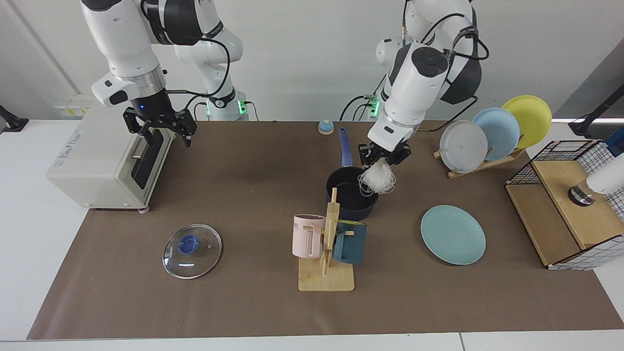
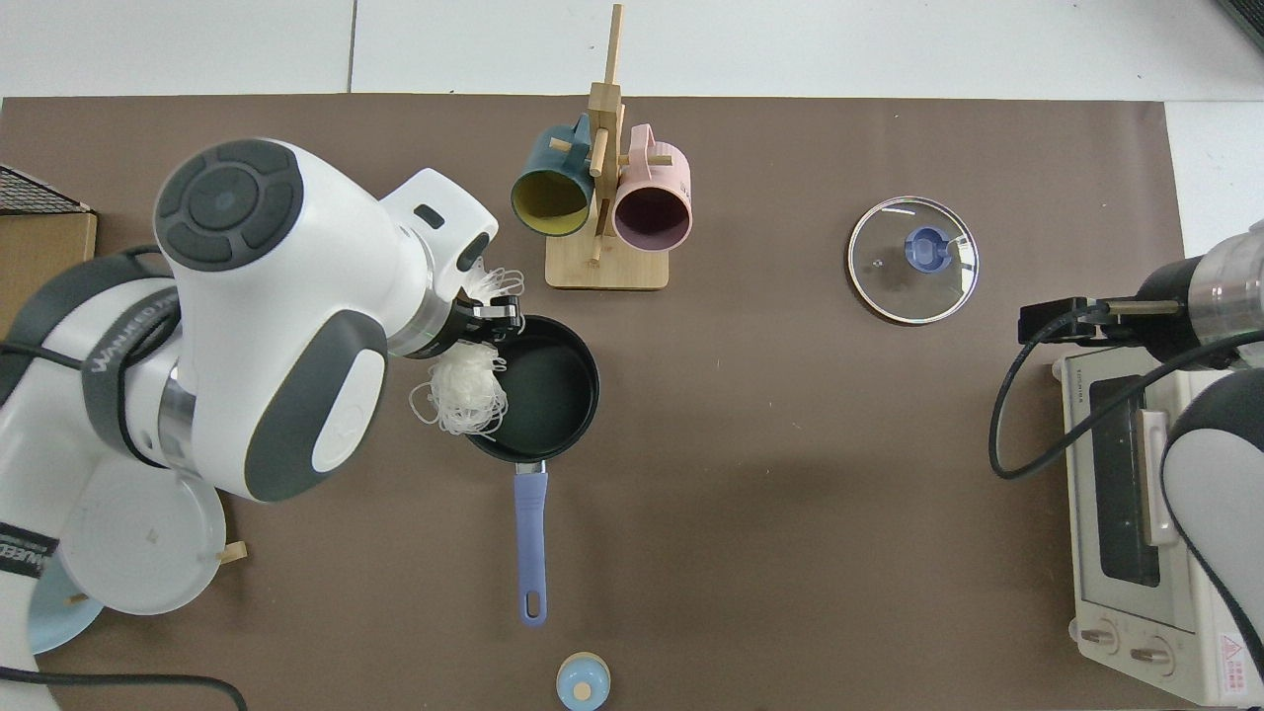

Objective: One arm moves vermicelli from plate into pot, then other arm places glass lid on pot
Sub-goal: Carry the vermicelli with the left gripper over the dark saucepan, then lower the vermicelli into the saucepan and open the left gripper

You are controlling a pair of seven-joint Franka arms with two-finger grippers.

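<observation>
Facing view: a brown mat covers a white tabletop [image 1: 29, 253]. The left gripper [image 1: 384, 155] hangs above the right rim of the pot [image 1: 352, 193], a dark navy saucepan with its blue handle pointing to the far side. Its fingers are closed on the vermicelli [image 1: 378, 179], a white bundle dangling clear of the plate and partly over the pot's edge. The teal-green plate [image 1: 453, 235] lies bare to the right of the pot, well apart from it. The glass lid [image 1: 191, 251] lies flat on the mat at the near left, blue knob up. The right arm waits at the far left; the right gripper [image 1: 160, 127] hovers beside a white toaster oven [image 1: 97, 161] with its fingers spread and holding nothing. A wooden mug rack [image 1: 327, 253] with a pink and a dark blue mug stands just in front of the pot.

Top view: the left gripper [image 2: 489, 321] sits at the pot's [image 2: 553, 390] left rim, and the vermicelli [image 2: 462, 392] hangs half over the black inside, half outside it. The glass lid [image 2: 912, 260] rests at the right, near the right gripper [image 2: 1049, 321]. The plate is hidden under the arm.
</observation>
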